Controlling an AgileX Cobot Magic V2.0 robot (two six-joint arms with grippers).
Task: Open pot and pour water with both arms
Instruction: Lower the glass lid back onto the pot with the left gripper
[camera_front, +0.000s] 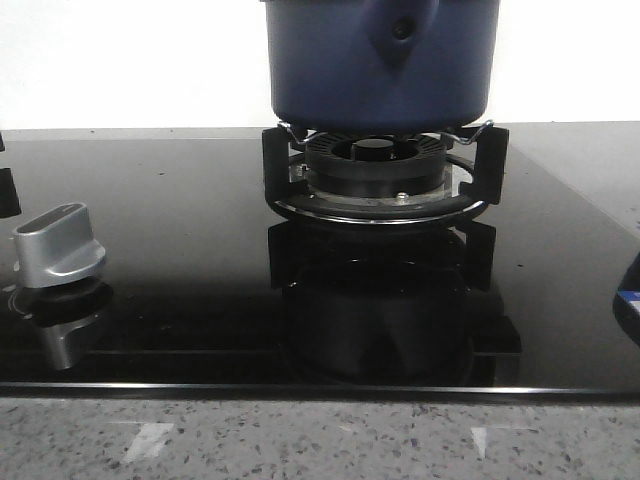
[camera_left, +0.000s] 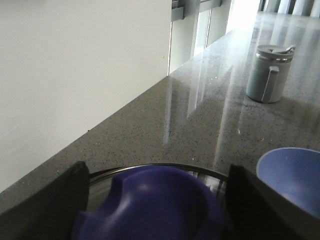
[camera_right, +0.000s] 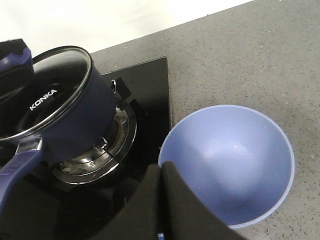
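**Pot on burner, lid on**

Front: pot (camera_front: 380, 65) sits on burner grate (camera_front: 385, 180).

Left wrist: left gripper (camera_left: 155, 205) fingers (camera_left: 55, 205) straddle the lid knob (camera_left: 150, 205); contact unclear.

Right wrist: right gripper (camera_right: 162, 200) closed, empty, beside light-blue bowl (camera_right: 230, 165).

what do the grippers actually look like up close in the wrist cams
The left gripper shows two black fingers with a matte, finely ribbed surface and rounded tops. The right gripper shows smooth black fingers with curved edges meeting along a thin seam, with a small blue mark near the base. No cables, sleeves or lettering show on either one.
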